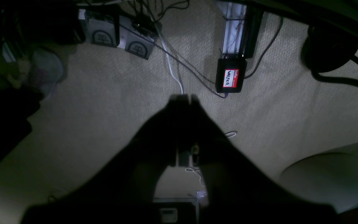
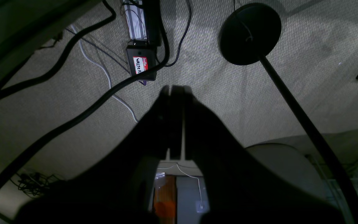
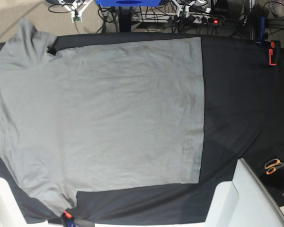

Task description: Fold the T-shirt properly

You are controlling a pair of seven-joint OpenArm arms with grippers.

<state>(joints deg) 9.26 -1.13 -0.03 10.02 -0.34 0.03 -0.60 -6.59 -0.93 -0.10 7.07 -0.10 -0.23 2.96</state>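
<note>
The grey T-shirt (image 3: 99, 118) lies spread flat on the black table cloth (image 3: 241, 104) in the base view. Its hem is toward the right and its sleeves are at the left, top and bottom. Neither arm appears in the base view. In the left wrist view my left gripper (image 1: 183, 98) is shut, with nothing between its dark fingers, and hangs over beige carpet. My right gripper (image 2: 176, 88) is also shut and empty above the same carpet. The T-shirt does not show in either wrist view.
Orange-handled scissors (image 3: 273, 165) and a red clamp (image 3: 272, 53) sit at the table's right side. A white panel (image 3: 241, 198) juts in at the bottom right. On the floor lie cables, a black box with a red label (image 1: 231, 77) and a black round stand base (image 2: 250, 32).
</note>
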